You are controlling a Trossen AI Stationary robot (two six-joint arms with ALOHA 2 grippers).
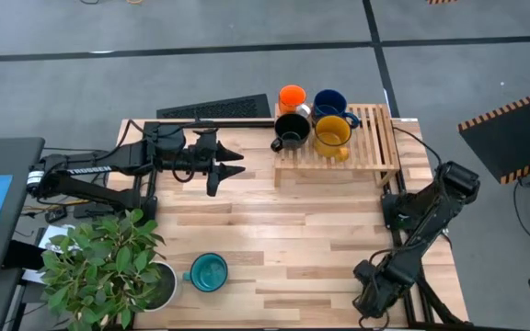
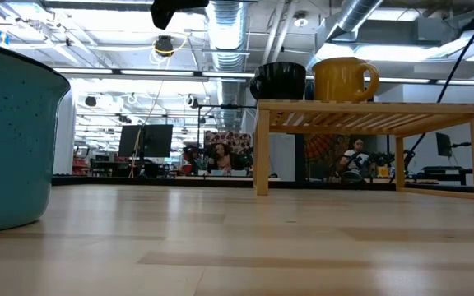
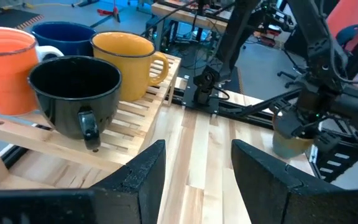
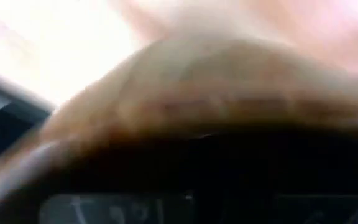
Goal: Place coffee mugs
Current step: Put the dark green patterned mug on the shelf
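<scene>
Teal mug [image 2: 11, 136] on wood table [image 2: 303, 238]

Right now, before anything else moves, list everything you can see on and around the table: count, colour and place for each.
orange mug: one, orange, on rack
dark blue mug: one, dark blue, on rack
black mug: one, black, on rack
yellow mug: one, yellow, on rack
teal mug: one, teal, tabletop beside plant
olive-brown mug: one, olive-brown, in right hand
rack: one, pale wood, on table
plant: one, green, white pot
keyboard: one, black, table edge
table: one, light wood
left hand: open, facing rack
right hand: shut on olive-brown mug
</scene>
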